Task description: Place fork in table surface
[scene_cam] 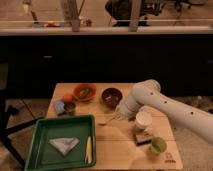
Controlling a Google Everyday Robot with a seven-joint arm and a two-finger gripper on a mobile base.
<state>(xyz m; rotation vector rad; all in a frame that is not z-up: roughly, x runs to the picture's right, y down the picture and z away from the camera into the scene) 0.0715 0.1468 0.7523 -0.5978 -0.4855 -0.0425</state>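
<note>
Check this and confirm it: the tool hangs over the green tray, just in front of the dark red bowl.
Not right. The camera view shows the tool hanging over the wooden table surface, to the right of the green tray, not over it. The rest holds: it is just in front of the dark red bowl.

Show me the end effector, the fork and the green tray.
end effector (115,116), camera view, its tip, low over the table surface (116,150).
fork (104,122), camera view, its pale end just left of the end effector.
green tray (49,129), camera view, bare floor near its back left corner.
</note>
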